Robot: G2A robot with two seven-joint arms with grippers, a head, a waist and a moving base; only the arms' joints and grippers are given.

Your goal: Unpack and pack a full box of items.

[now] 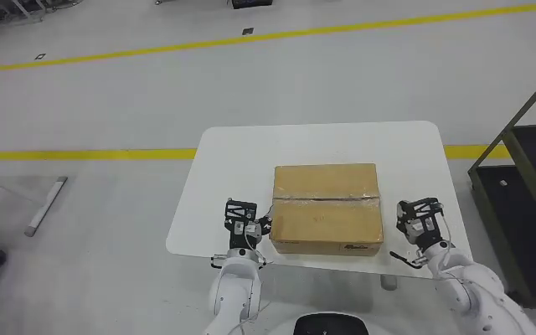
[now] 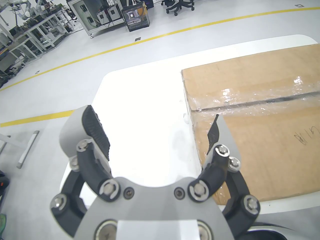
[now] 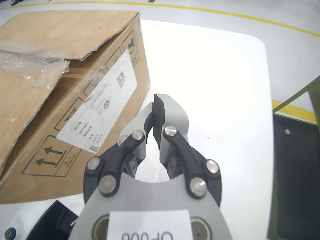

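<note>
Left jaws gape, right jaws sit clenched empty: open them before you pry up the box point(image 1: 327, 205) flaps.

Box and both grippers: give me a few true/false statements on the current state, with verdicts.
1. The box has its top flaps closed, with clear tape over the seam. True.
2. The left gripper is clamped on a flap. False: it is open and empty, beside one end of the box.
3. The right gripper is shut and holds nothing. True.
4. Both grippers are at the same end of the box. False: in the top view there is one at each end, with the box between them.
5. A white label is stuck on the side of the box that faces the right gripper. True.
</note>
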